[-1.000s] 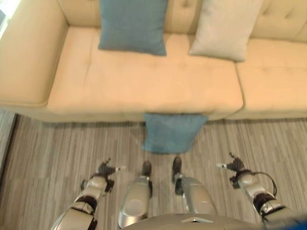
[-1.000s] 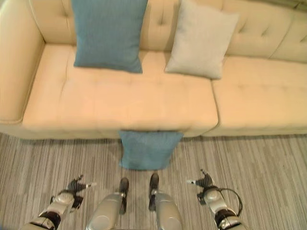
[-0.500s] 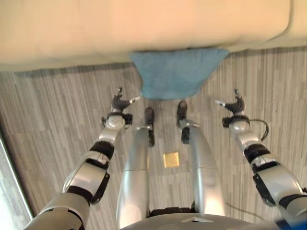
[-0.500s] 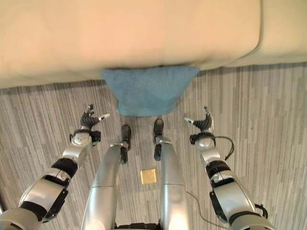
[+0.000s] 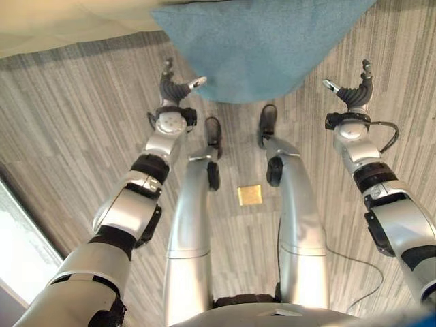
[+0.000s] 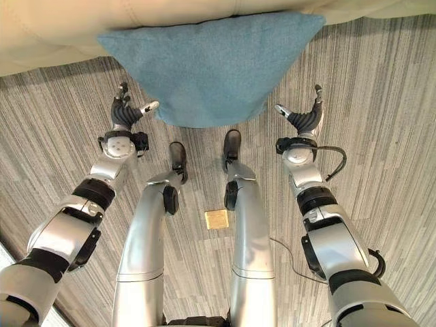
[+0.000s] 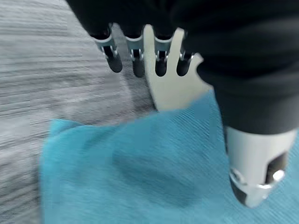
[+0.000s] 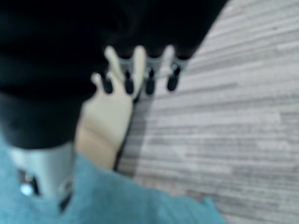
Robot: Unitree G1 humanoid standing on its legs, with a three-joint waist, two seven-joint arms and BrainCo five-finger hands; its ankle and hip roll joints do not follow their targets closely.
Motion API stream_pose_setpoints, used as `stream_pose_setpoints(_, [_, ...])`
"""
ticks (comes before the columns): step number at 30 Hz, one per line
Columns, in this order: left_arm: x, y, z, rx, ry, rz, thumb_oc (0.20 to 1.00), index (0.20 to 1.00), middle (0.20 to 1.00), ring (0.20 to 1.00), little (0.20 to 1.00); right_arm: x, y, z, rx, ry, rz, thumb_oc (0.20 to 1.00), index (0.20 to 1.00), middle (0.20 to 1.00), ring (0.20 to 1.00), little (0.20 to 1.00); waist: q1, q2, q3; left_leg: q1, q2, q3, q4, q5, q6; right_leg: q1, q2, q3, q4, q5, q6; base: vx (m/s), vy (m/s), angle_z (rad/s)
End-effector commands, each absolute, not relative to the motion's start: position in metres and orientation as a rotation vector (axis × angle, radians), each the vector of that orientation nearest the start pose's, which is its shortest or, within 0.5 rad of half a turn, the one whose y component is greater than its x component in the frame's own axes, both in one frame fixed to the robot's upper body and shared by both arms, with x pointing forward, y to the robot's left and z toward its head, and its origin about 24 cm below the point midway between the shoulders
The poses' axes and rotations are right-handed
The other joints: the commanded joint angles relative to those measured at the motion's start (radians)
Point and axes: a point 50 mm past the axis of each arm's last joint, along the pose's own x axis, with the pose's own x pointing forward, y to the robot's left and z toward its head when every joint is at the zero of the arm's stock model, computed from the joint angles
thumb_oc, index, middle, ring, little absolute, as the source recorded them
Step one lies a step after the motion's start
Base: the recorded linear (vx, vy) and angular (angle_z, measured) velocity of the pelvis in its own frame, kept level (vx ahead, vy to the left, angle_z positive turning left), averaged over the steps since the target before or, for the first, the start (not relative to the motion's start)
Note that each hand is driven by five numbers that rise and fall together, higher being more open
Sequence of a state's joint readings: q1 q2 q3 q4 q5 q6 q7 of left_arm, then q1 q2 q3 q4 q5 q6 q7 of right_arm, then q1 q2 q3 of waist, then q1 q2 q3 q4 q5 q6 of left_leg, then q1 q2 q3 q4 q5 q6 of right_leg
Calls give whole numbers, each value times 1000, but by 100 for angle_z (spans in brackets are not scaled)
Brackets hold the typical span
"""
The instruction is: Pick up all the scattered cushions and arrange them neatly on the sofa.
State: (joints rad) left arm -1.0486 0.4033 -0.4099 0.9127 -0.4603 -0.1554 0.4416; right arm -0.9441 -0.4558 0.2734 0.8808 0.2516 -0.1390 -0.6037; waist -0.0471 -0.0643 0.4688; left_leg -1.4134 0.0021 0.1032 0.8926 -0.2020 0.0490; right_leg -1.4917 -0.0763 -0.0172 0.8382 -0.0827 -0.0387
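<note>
A blue cushion (image 6: pixel 211 68) lies on the floor with its far edge against the front of the cream sofa (image 6: pixel 48 37). My left hand (image 6: pixel 125 113) hovers just off the cushion's left side, open, thumb spread toward the fabric. My right hand (image 6: pixel 304 120) hangs off the cushion's right corner, open as well, thumb pointing inward. Neither hand touches the cushion. In the left wrist view the cushion (image 7: pixel 140 172) spreads below the straight fingers (image 7: pixel 135 58), with the sofa (image 7: pixel 173 91) beyond. In the right wrist view the cushion (image 8: pixel 121 200) shows near the sofa base (image 8: pixel 105 121).
Grey striped carpet (image 6: pixel 381 102) runs on both sides of the cushion. A small yellow square (image 6: pixel 216 219) lies on the floor behind the hands. A bright strip (image 5: pixel 13 252) borders the floor at the far left.
The camera has tipped down and closer, so the sofa seat has left the view. Both arms have stretched forward, bringing the hands level with the cushion's sides.
</note>
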Motion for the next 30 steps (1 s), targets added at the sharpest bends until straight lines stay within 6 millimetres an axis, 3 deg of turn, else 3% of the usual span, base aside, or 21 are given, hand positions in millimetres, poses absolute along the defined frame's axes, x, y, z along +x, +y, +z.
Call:
stream_pose_setpoints(1, [403,173,159,141,-188,268,1000,1000,1000,1000,1000,386,-219,155,-275,-256,-523,1000,1000,1000,1000,1000,-19,29,-157,-51,-36,-98,-53,-25,1,35,-17,2,1,-74,81,0,0,0])
stream_pose_setpoints(8, [409,158,191,170,-277,225,1000,1000,1000,1000,1000,394,-202,189,-251,-361,-459,1000,1000,1000,1000,1000,-16,35,-158,-114,-38,-98,-37,-14,-5,-36,-14,3,25,-66,85,0,0,0])
stream_pose_setpoints(13, [412,140,223,182,-362,186,1000,1000,1000,1000,1000,405,-178,223,-280,-432,-400,1000,1000,1000,1000,1000,-4,42,-148,-155,-42,-97,-38,3,-7,-77,-16,2,37,-55,90,-3,-18,1])
stream_pose_setpoints(19, [411,131,235,181,-404,164,1000,1000,1000,1000,1000,409,-164,238,-298,-455,-359,1000,1000,1000,1000,1000,10,51,-126,-156,-47,-96,-34,12,-8,-78,-15,-1,47,-52,90,-6,-9,3])
stream_pose_setpoints(24, [409,118,250,168,-462,130,1000,1000,1000,1000,1000,413,-140,248,-348,-463,-275,1000,1000,1000,1000,1000,27,63,-106,-157,-52,-98,-32,23,-16,-78,-17,-8,58,-51,89,-8,-31,2])
stream_pose_setpoints(25, [408,116,254,160,-474,123,1000,1000,1000,1000,1000,413,-135,250,-348,-468,-255,715,715,715,715,715,30,64,-103,-157,-53,-98,-31,25,-16,-78,-16,-9,61,-49,90,-5,-23,5])
stream_pose_setpoints(26, [408,116,256,152,-481,124,947,947,947,947,947,413,-131,250,-348,-472,-241,401,401,401,401,401,31,66,-101,-157,-53,-99,-30,27,-17,-78,-15,-10,63,-48,90,-1,-21,5])
stream_pose_setpoints(27, [407,116,259,147,-494,120,570,570,570,570,570,412,-127,252,-342,-484,-223,200,200,200,200,200,32,67,-99,-157,-54,-98,-25,28,-18,-78,-14,-11,66,-49,89,6,-16,4])
stream_pose_setpoints(28, [406,116,263,135,-511,118,200,200,200,200,200,411,-119,254,-330,-496,-189,200,200,200,200,200,34,68,-100,-157,-53,-98,-24,32,-20,-78,-11,-12,70,-47,89,0,0,0])
stream_pose_setpoints(30, [405,115,265,120,-521,119,200,200,200,200,200,410,-115,255,-327,-505,-170,200,200,200,200,200,34,68,-103,-157,-53,-98,-23,33,-21,-78,-11,-13,72,-48,88,0,0,0])
